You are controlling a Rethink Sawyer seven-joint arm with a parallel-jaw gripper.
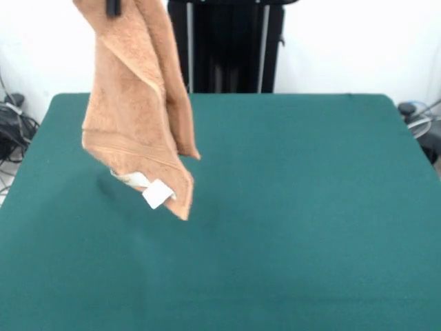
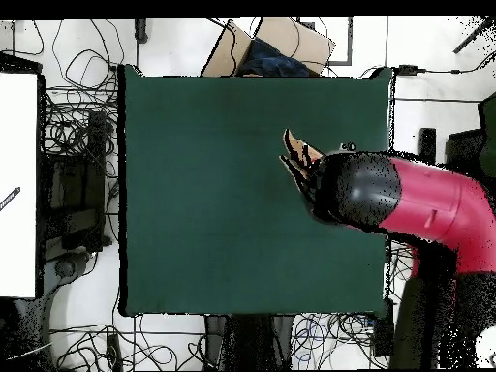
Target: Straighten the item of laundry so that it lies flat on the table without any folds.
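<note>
The tan terry-cloth towel [image 1: 138, 117] hangs folded lengthwise in the air over the left part of the dark-green table [image 1: 289, 207]. Its lower corner with two white tags [image 1: 157, 194] dangles just above the cloth. My gripper [image 1: 114, 7] shows only as a black tip at the top edge, shut on the towel's upper end. In the overhead view the red and black arm [image 2: 417, 203] reaches in from the right and covers the gripper. Only a small bit of the towel [image 2: 296, 155] shows beside the arm, above the table [image 2: 213, 194].
The black pedestal [image 1: 227, 48] stands behind the table's far edge. Cables lie off the left side [image 1: 14, 127] and right side [image 1: 420, 117]. In the overhead view a cardboard box [image 2: 281, 44] sits beyond the top edge and a white panel [image 2: 17, 184] stands at left.
</note>
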